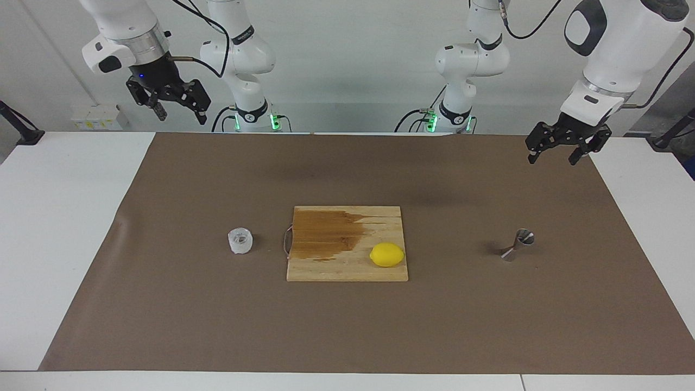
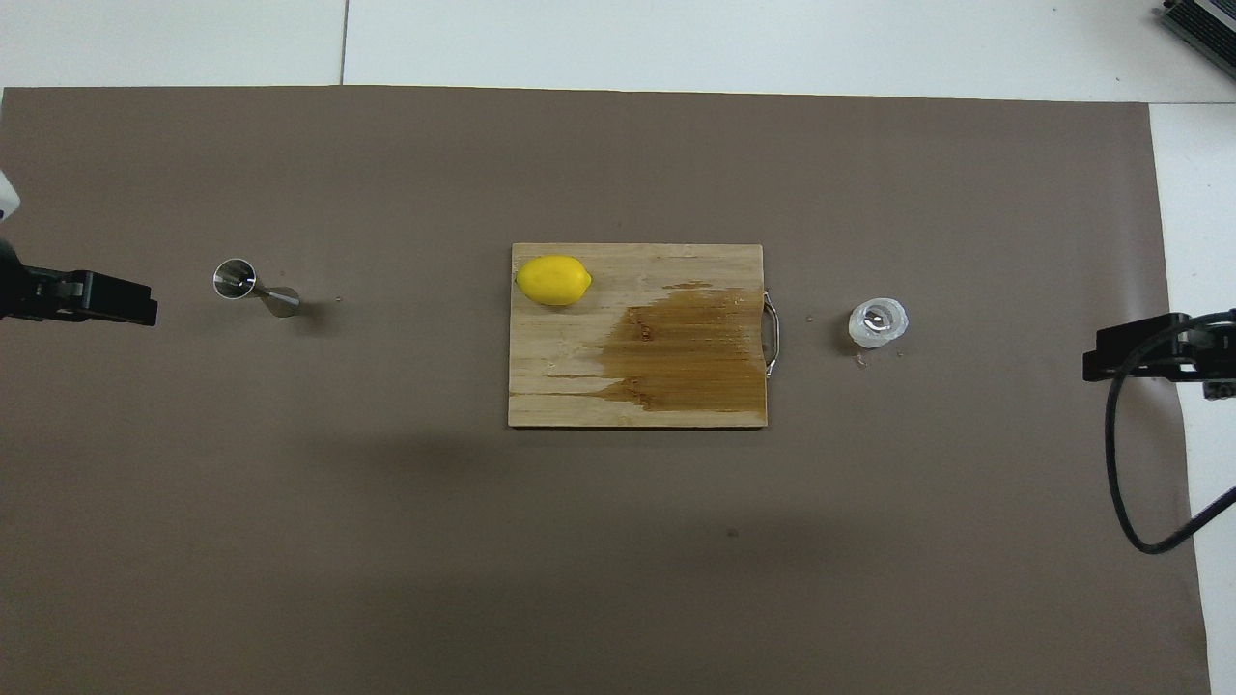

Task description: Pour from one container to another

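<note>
On brown mat, toward right arm's end: clear cup (image 1: 240, 240) upright, mouth up, beside cutting board (image 1: 347, 266). Toward left arm's end: steel jigger (image 1: 517, 245) upright, long axis vertical. Lemon (image 1: 387, 254) on board. Left gripper (image 1: 559, 155) and right gripper (image 1: 179, 113) raised, fingers spread, holding nothing.

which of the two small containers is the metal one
The steel jigger, hourglass-shaped, toward the left arm's end of the table. The clear cup beside the board's handle is squat and translucent.
</note>
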Robot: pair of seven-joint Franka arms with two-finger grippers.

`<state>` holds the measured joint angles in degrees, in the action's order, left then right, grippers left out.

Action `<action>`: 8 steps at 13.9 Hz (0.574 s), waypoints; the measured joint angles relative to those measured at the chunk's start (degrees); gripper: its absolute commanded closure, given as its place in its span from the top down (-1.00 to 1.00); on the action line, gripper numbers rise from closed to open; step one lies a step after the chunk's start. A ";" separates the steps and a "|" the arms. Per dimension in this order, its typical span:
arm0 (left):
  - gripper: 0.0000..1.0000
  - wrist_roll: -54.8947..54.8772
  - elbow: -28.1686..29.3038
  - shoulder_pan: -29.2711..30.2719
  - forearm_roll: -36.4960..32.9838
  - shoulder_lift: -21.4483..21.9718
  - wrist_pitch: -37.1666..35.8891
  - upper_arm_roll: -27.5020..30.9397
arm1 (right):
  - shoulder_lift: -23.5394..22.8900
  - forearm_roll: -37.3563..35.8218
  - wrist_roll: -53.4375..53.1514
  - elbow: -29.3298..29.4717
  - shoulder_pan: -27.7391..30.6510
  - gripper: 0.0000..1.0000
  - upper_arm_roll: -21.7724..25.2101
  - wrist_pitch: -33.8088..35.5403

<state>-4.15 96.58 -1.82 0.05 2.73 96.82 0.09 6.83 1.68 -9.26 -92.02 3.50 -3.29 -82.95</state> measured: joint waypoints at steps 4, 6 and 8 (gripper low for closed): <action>1.00 2.26 -2.32 1.01 1.05 -2.03 -0.40 0.11 | 0.00 0.00 0.00 0.00 0.00 1.00 0.00 0.00; 1.00 6.90 -5.44 3.02 4.12 -5.32 -1.04 0.15 | 0.00 0.00 0.00 0.00 0.00 1.00 0.00 0.00; 1.00 11.84 -10.80 4.51 6.26 -10.46 -2.78 0.22 | 0.00 0.00 0.00 0.00 0.00 1.00 0.00 0.00</action>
<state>7.70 85.79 2.70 6.31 -7.73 94.04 0.31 6.83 1.68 -9.26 -92.02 3.50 -3.29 -82.95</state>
